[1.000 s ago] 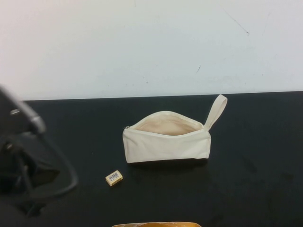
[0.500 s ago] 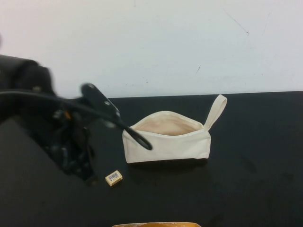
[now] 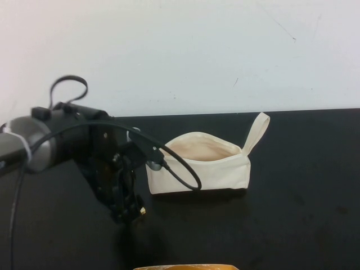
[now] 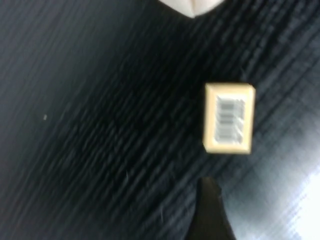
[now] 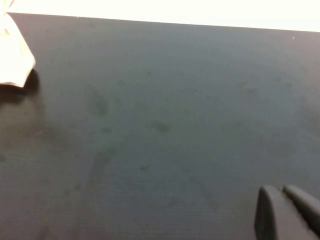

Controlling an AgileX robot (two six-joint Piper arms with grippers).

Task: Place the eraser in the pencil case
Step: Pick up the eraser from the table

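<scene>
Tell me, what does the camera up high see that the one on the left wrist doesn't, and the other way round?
Only the high view shows the whole pencil case, standing open on the black table with its wrist loop up, and the left arm bent low over the spot beside it. Only the left wrist view shows the eraser plainly: a tan block, barcode label up, lying free on the table, with one dark fingertip of the left gripper short of it. Both catch the pencil case and the table. The right gripper appears in neither; its own camera shows it over bare table.
</scene>
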